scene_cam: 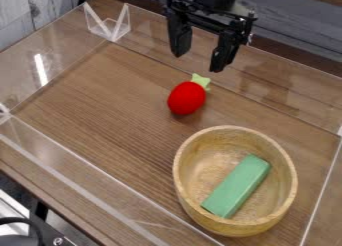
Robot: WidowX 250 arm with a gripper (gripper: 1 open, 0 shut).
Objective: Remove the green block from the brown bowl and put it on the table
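The green block (238, 184), a flat mint-green bar, lies slanted inside the brown bowl (194, 153), a wide tan wooden bowl at the front right of the table (107, 100). My gripper (201, 52) hangs at the back of the table, pointing down, well above and behind the bowl. Its two dark fingers stand apart with nothing between them, so it is open. The gap between the gripper and the bowl holds a red fruit.
A red round fruit (187, 97) with a green stem lies on the table between the gripper and the bowl. Low clear acrylic walls (104, 24) edge the tabletop on all sides. Bare wood spreads across the left half.
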